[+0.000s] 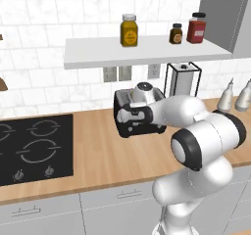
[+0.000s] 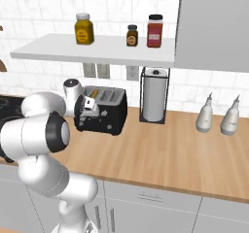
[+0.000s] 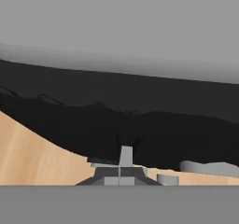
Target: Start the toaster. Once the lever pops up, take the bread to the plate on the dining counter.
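1. The toaster (image 2: 104,109) is seen standing on the wood counter (image 2: 165,152), close to the tiled back wall, under the white shelf (image 2: 97,50). A sliver of golden-orange bread (image 2: 94,93) is glimpsed in one slot from the right base view.
2. In the left base view the toaster (image 1: 141,124) is largely covered by the robot's hand; its black front and pale top are made out around it.
3. The gripper (image 2: 89,111) is pressed right up against the toaster's end face, at the side nearer the hob. Its jaws are closed, the fingertips brought together with nothing between them.
4. From the hand view, the toaster's black body (image 3: 140,120) and grey top are shown very close, with the gripper (image 3: 120,174) at the bottom, tips meeting, against the dark wall.
5. Just beside the toaster, a paper-towel roll in a black wire holder (image 2: 154,96) is found standing upright by the wall.
6. Further along the counter, two pale bottles (image 2: 217,114) are seen near each other.
7. On the shelf, three jars (image 2: 119,30) are lined up: one amber, one small and dark, one red.
8. At the far side in the left base view, the black hob (image 1: 34,148) is set into the same wood top, well apart from the toaster.
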{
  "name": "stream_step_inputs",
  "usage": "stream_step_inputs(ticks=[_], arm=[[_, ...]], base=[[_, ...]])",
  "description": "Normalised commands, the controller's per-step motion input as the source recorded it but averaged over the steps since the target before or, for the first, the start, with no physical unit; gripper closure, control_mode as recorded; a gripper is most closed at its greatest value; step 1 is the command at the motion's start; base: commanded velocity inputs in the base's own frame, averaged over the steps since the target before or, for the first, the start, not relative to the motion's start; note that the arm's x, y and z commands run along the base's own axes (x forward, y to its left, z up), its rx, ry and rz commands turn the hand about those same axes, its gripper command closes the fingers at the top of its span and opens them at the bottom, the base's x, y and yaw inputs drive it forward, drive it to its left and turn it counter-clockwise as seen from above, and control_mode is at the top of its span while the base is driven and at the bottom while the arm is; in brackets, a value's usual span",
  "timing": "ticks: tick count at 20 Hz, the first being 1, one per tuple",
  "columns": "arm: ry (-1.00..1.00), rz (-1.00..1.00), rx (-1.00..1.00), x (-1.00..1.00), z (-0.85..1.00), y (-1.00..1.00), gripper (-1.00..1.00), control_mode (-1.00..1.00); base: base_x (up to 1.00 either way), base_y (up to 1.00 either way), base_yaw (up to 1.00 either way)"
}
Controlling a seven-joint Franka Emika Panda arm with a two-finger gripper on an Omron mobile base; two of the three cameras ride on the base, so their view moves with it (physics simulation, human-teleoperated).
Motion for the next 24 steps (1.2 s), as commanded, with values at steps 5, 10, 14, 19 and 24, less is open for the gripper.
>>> stream_step_inputs(ticks=[5, 10, 14, 19, 24], arm=[[0.0, -0.03, 0.0, -0.15, -0.49, 0.0, 1.0, -1.0], [0.0, -0.03, 0.0, -0.25, -0.61, 0.0, 1.0, -1.0], [0.0, -0.03, 0.0, -0.42, -0.69, 0.0, 1.0, -1.0], [0.0, -0.03, 0.0, -0.39, -0.72, 0.0, 1.0, -1.0], [-0.12, 0.0, 0.02, -0.6, 0.16, 0.0, 1.0, -1.0]], base=[[0.0, 0.0, 0.0], [0.0, 0.0, 0.0], [0.0, 0.0, 0.0], [0.0, 0.0, 0.0], [0.0, 0.0, 0.0]])
